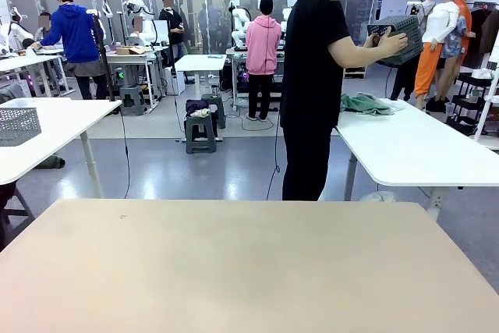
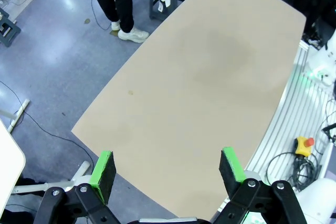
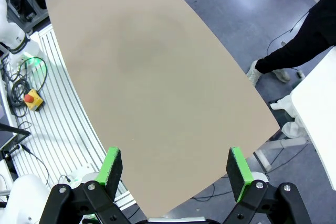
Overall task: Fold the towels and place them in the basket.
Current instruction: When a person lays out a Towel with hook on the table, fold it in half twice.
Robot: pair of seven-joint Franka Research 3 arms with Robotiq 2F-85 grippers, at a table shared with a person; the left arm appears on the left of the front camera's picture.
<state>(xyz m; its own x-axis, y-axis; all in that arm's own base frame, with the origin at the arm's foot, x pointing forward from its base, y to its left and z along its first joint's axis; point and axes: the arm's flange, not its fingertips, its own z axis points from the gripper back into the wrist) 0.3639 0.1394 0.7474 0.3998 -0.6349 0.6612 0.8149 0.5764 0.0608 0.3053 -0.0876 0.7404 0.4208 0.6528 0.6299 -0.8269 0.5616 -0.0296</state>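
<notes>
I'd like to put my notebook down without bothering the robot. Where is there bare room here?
The beige table is bare edge to edge; the left tool and right tool hang open above it. The white side table is free along its near part; its far end is busier, with the green towel and the person holding the basket.

Free room over the beige table (image 1: 249, 271)
The whole top is left open from near edge to far edge. Just beyond the table's far edge a standing person (image 1: 312, 83) is met; beyond its far right corner, a white side table (image 1: 413, 146) and the raised basket (image 1: 399, 37).
</notes>
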